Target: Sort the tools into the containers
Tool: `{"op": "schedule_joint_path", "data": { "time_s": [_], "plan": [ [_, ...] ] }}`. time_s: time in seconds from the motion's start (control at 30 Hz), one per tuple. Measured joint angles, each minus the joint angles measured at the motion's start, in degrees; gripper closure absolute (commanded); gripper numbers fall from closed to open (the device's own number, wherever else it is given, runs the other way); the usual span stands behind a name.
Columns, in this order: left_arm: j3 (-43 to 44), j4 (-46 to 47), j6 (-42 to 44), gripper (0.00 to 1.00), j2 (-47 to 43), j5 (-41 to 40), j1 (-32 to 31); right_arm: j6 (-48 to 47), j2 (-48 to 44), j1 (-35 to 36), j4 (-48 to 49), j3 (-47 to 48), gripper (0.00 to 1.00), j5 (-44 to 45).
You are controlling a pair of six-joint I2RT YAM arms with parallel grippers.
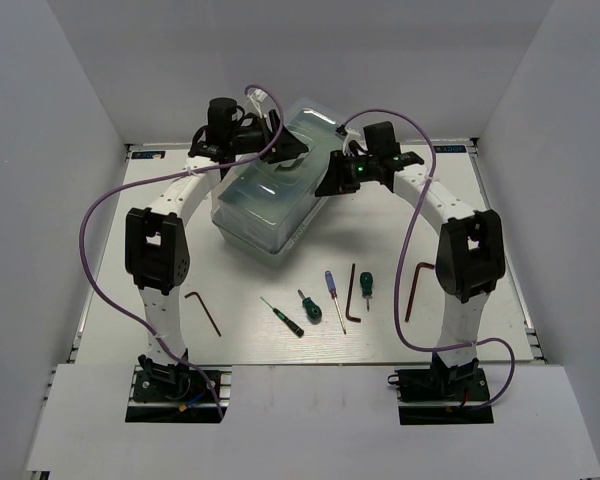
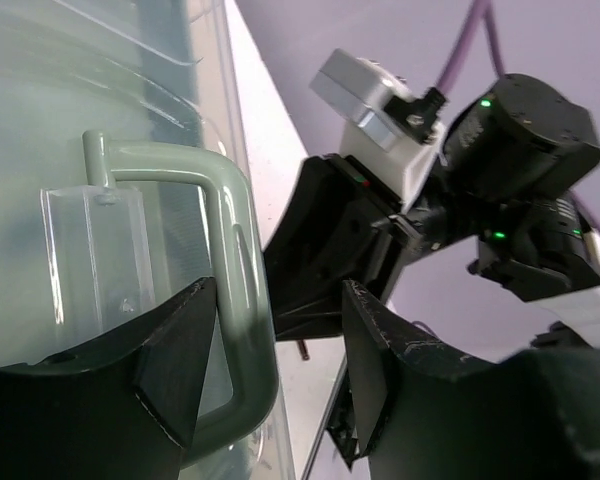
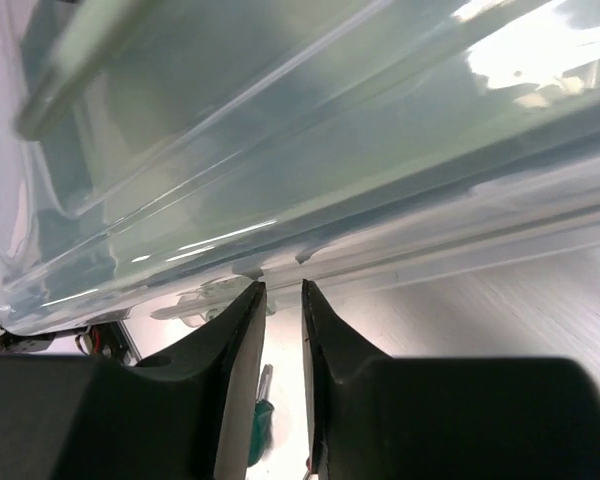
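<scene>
The pale sage-green toolbox (image 1: 265, 200) with its clear lid stands at the back middle of the table. My left gripper (image 1: 288, 150) is open at its top. In the left wrist view (image 2: 280, 350) the box's green carry handle (image 2: 230, 250) runs between the jaws, close to the left finger (image 2: 175, 360). My right gripper (image 1: 332, 182) is at the box's right side. In the right wrist view (image 3: 282, 290) its jaws stand a narrow gap apart, empty, tips at the box's lower rim (image 3: 400, 250). The tools lie in front: three hex keys (image 1: 205, 312) (image 1: 350, 297) (image 1: 417, 288), the thin green screwdriver (image 1: 280, 317), two stubby ones (image 1: 309, 306) (image 1: 366, 288) and the blue-handled one (image 1: 333, 293).
White walls close in the table (image 1: 130, 250) on the left, right and back. Purple cables (image 1: 95, 240) loop from both arms. In the left wrist view the right arm's wrist and camera (image 2: 450, 190) sit close beyond the handle.
</scene>
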Motion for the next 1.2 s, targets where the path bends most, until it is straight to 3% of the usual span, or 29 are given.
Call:
{"op": "schedule_joint_path", "data": {
  "time_s": [0.53, 0.93, 1.2],
  "plan": [
    [-0.2, 5.3, -4.9, 0.39, 0.0, 3.7, 0.4, 5.0, -0.1, -3.9, 1.8, 0.5, 0.66, -3.2],
    [-0.8, 5.9, -5.5, 0.39, 0.0, 5.0, 0.7, 22.9, -1.3, -5.6, 15.3, 3.8, 0.59, -5.7],
    [-1.7, 6.4, -5.6, 0.39, 0.0, 5.5, 0.6, 30.6, -1.2, -4.5, 16.7, 6.5, 0.56, -2.3]
  ]
}}
